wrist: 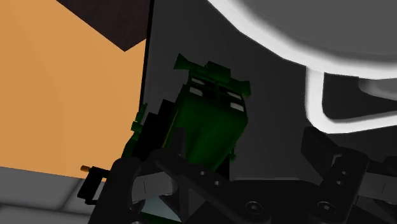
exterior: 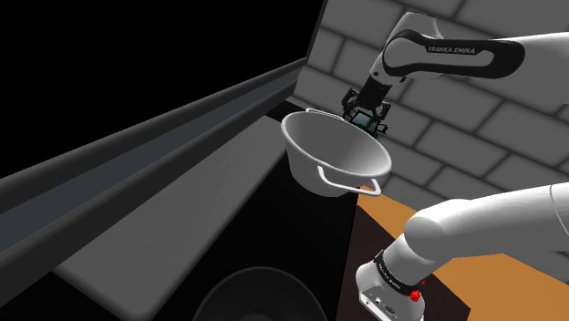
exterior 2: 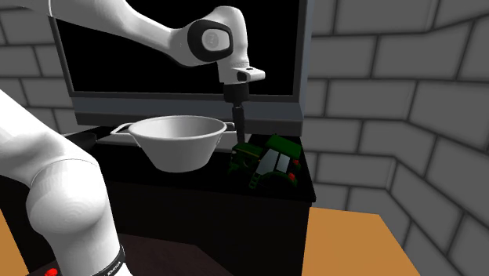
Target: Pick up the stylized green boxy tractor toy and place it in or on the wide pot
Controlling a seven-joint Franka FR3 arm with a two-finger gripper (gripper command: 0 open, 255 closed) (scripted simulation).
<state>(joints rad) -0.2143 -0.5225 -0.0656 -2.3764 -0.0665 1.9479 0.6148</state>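
The green boxy tractor toy (exterior 2: pixel 268 160) lies tilted on the dark cabinet top, just beside the wide white pot (exterior 2: pixel 179 142) with its two loop handles. My black gripper (exterior 2: pixel 242 135) hangs open right over the tractor's end nearest the pot handle. In the wrist view the tractor (wrist: pixel 213 121) reaches in between my spread fingers (wrist: pixel 130 184), closer to one of them, and neither clasps it. The pot's rim and handle (wrist: pixel 331 111) lie just past the other finger. In the shoulder view the gripper (exterior: pixel 367 123) sits behind the pot's far rim (exterior: pixel 333 153).
A large black screen (exterior 2: pixel 180 47) stands behind the pot against a grey brick wall (exterior 2: pixel 392 86). The dark cabinet (exterior 2: pixel 307 185) ends just past the tractor, with orange floor (exterior 2: pixel 345 243) below. A dark round vessel (exterior: pixel 260 296) sits low in the shoulder view.
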